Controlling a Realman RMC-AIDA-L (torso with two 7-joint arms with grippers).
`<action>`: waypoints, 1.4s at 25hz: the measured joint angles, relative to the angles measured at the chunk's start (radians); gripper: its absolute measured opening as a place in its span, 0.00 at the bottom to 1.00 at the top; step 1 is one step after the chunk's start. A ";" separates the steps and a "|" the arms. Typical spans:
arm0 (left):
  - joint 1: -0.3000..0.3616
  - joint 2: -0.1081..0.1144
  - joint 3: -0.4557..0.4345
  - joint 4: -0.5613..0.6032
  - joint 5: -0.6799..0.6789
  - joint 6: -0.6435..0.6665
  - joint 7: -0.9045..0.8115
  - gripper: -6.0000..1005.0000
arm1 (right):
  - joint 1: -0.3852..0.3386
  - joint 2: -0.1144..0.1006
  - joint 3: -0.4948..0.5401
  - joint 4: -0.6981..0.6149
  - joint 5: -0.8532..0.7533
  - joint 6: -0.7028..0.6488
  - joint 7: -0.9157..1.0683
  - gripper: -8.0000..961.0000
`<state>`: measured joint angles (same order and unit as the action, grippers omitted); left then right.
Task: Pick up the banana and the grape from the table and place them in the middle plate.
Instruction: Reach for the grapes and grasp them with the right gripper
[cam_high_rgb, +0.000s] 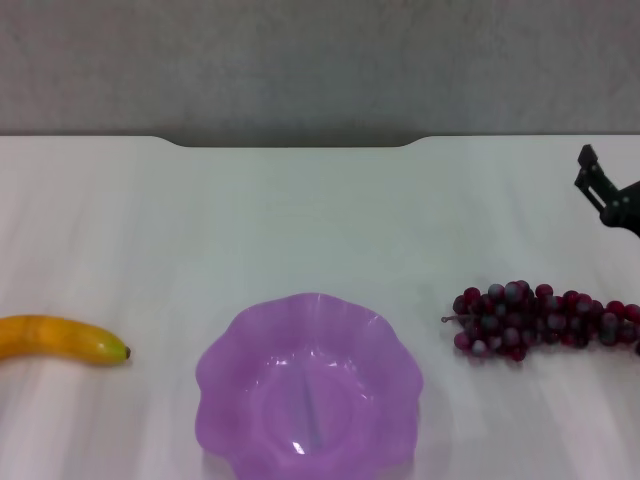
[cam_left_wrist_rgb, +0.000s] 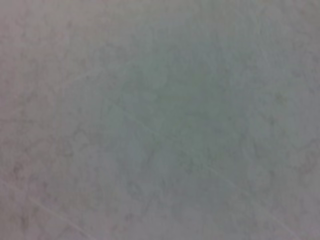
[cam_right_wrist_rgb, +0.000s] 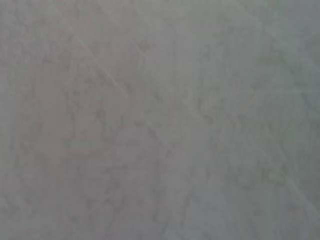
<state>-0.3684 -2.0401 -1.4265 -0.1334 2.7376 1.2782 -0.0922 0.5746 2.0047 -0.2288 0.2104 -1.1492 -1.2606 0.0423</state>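
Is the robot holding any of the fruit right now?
No. The banana and the grape both lie untouched on the table; the right gripper is beyond the grape, holding nothing.

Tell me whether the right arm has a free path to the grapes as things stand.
Probably yes. The right gripper hangs at the table's right edge, beyond the grapes, with only bare tabletop between them. The purple plate and banana lie well to the left, out of its way.

1 curved yellow banana (cam_high_rgb: 60, 340), 1 dark red-purple grape bunch (cam_high_rgb: 545, 320), 1 translucent purple scalloped plastic plate (cam_high_rgb: 225, 385), 1 black gripper (cam_high_rgb: 590, 172) vis.
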 joint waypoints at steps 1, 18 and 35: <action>0.001 0.000 0.000 0.000 -0.001 0.001 0.000 0.88 | -0.006 -0.001 -0.001 0.000 -0.012 -0.005 0.017 0.92; 0.012 0.003 0.000 0.000 -0.001 0.006 0.003 0.89 | -0.067 -0.071 -0.129 -0.011 -0.132 -0.204 0.257 0.73; 0.017 0.006 0.000 0.001 0.002 0.006 0.041 0.89 | -0.057 -0.120 -0.216 -0.141 -0.133 -0.312 0.398 0.64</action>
<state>-0.3514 -2.0340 -1.4265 -0.1322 2.7393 1.2840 -0.0507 0.5178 1.8845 -0.4446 0.0693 -1.2820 -1.5724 0.4399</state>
